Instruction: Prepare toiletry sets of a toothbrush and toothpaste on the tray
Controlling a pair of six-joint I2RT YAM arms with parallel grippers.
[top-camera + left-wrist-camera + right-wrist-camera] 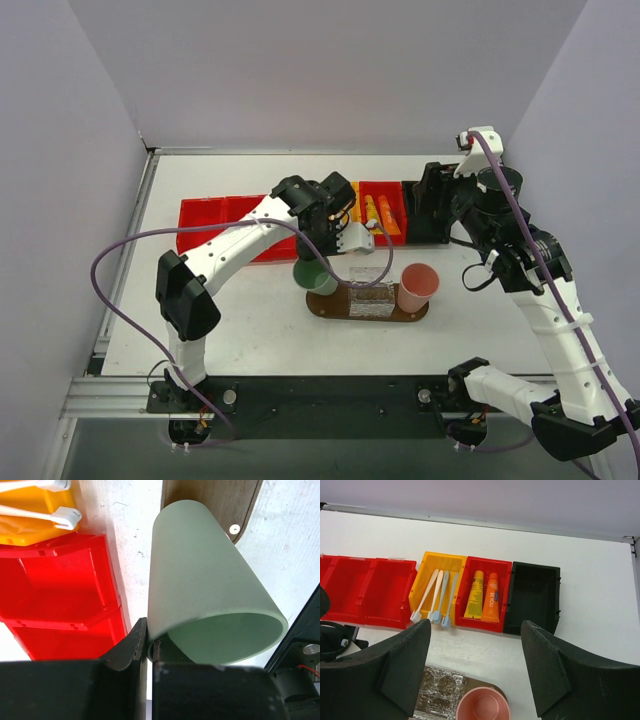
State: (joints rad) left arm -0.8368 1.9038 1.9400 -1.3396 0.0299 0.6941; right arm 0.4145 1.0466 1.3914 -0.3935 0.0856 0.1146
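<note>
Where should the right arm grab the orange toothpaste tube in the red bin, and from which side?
From straight above: the orange toothpaste tube lies flat in the red bin, walls all round. Pinch its mid-body across the narrow width, jaws crosswise to its length. The yellow tube lies close beside it, so one jaw probably must slip between them.

Orange toothpaste tube [491, 599] in the red bin [506, 590], lettering down its length looks like BEYOU, yellow toothpaste tube [476, 594] right beside it, print there too small to read
</note>
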